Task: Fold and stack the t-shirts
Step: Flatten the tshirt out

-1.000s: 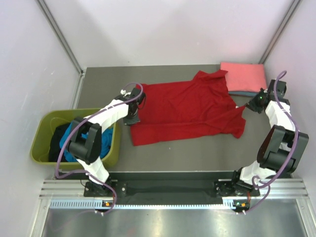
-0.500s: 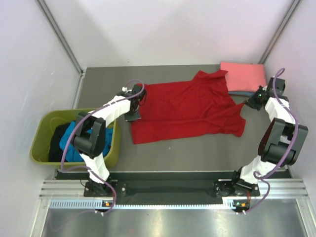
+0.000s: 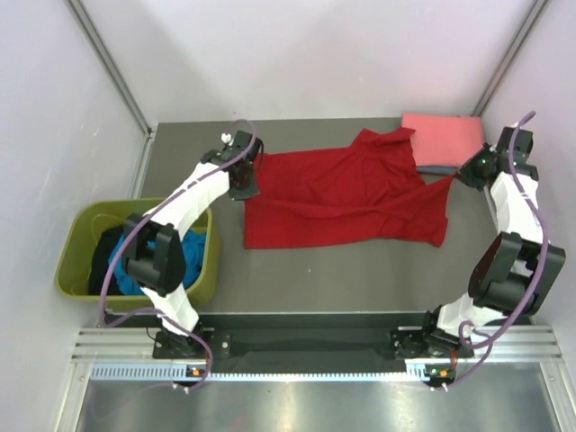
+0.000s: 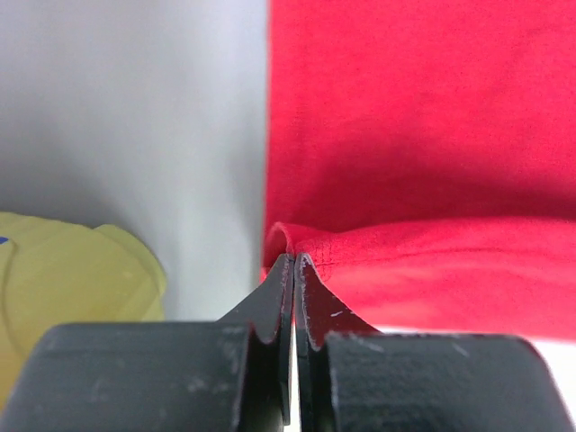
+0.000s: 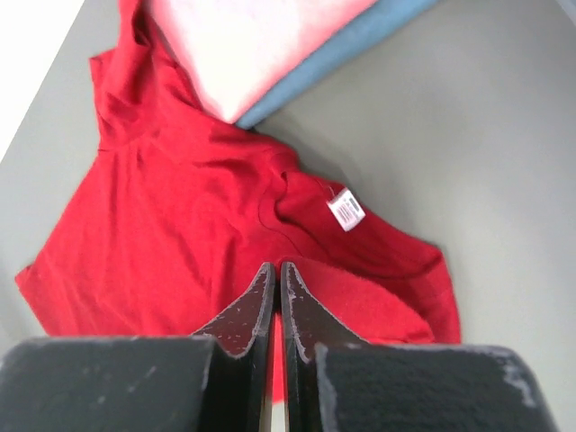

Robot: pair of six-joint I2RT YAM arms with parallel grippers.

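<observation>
Red shirt (image 3: 342, 198) lies mid-table, spread lengthwise btw the two arms. It's one layer over most of its area but not flat. The near hem runs fairly straight. The right end is bunched and creased around the collar, w/ the white neck label (image 5: 346, 209) facing up. One sleeve sticks out toward the far side, right by the folded pile; touching or not, can't tell.

Step in hand, prob.: stretching the shirt out before any fold. No fold made yet.

Left end effector (image 4: 293, 263) is clamped tight on the shirt's left edge, a small lip of cloth pinched in the tips. Right end effector (image 5: 275, 270) is closed on red cloth at the collar end, which it lifts a bit off the table (image 3: 315, 270).

Next move calls for: an even pull from both ends to take out the creases, esp. at the collar. Then set it down flat and let go w/o dragging cloth along. Keep the sleeve off the pile.

Far right corner: pink shirt (image 3: 445, 137), folded, sits on a folded blue shirt (image 5: 360, 49). Left, on the table: green tub (image 3: 205, 270) w/ turquoise shirt (image 3: 121, 261) and black shirt (image 3: 106, 245) heaped inside, unfolded.
</observation>
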